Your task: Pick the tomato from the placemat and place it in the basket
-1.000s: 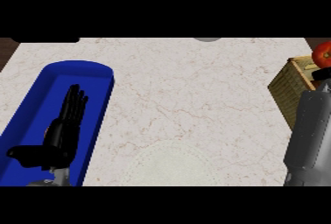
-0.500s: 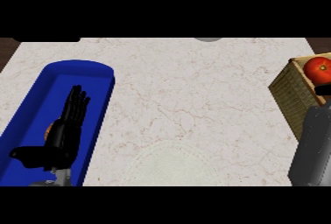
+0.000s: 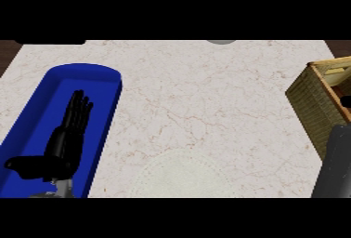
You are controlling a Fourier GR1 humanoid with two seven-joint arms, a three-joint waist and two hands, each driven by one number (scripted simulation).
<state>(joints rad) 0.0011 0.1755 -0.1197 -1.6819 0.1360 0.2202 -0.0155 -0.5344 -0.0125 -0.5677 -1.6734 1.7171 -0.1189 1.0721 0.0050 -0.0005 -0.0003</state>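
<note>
1. Nearest you, at the lower edge of the head view, a pale round placemat [image 3: 179,175] lies on the marble counter [image 3: 198,88]. Nothing sits on it; no tomato shows there.
2. At lower left, your left hand [image 3: 65,135] rests with its fingers straight and relaxed, thumb out to the side, holding nothing. It lies over a long blue tray [image 3: 103,79], fingers pointing away from you along the tray's length.
3. At lower right, only the grey right forearm [image 3: 337,162] shows, running up toward the right edge. Of the right hand itself only a black bit shows at the right edge, over the basket, so you cannot tell what it holds or how it stands.
4. Farther off on the right, the woven basket [image 3: 312,100] stands at the counter's edge, cut by the frame. The tomato is not visible in the part of it you see, nor anywhere else.
5. Judgement: the right arm is much the nearer to the basket, the left well apart from it, so any coming move belongs to the right side, up and rightward from the forearm.
</note>
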